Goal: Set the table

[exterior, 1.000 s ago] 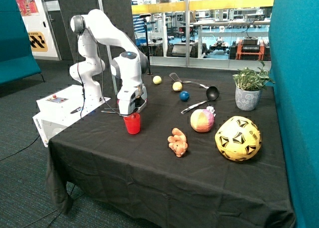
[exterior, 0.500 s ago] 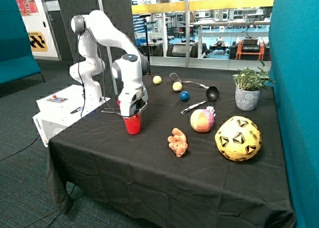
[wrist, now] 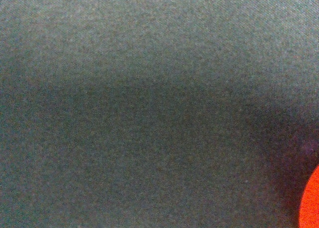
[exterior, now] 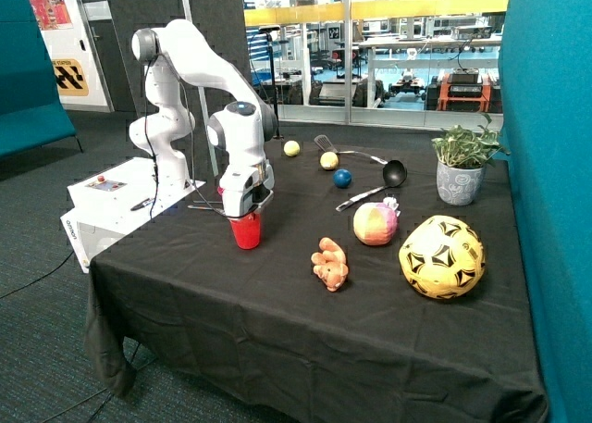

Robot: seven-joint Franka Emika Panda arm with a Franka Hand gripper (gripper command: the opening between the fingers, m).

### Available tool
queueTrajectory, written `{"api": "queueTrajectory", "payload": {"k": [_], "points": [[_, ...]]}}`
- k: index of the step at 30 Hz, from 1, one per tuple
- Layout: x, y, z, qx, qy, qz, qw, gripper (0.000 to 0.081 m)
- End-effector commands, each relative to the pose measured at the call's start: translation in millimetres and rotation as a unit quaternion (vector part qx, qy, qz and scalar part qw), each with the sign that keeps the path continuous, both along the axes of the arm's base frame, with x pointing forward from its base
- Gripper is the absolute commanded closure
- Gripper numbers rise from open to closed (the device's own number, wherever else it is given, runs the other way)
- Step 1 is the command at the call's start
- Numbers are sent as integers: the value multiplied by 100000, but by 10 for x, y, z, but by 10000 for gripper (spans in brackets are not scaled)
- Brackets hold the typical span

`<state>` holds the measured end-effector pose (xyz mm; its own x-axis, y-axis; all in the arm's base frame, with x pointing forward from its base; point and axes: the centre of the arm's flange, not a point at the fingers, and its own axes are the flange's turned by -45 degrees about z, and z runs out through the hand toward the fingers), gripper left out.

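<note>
Tool [exterior: 244, 212] sits atop red cup [exterior: 245, 231].

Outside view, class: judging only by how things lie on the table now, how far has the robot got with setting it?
Done: cutlery lies by the pink dish. The ladle and spatula lie at the far side among balls. In hand: the gripper is down at the rim of the red cup, which stands upright on the black tablecloth; its grip cannot be made out. Left: placing the cup.
</note>
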<state>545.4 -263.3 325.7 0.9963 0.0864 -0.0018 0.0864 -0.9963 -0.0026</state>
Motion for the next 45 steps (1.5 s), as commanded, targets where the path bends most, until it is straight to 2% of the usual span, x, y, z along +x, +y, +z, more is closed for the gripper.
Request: {"api": "queueTrajectory", "payload": {"k": [1, 14, 25, 34, 45], "points": [[-15, 15, 0, -120, -101, 420, 99999, 808], [6, 28, 38, -120, -101, 767, 99997, 808], [44, 122, 196, -119, -102, 1839, 99983, 808], [76, 292, 304, -117, -104, 3210, 99948, 808], [-40, 668, 382, -114, -108, 6393, 99795, 808]]}}
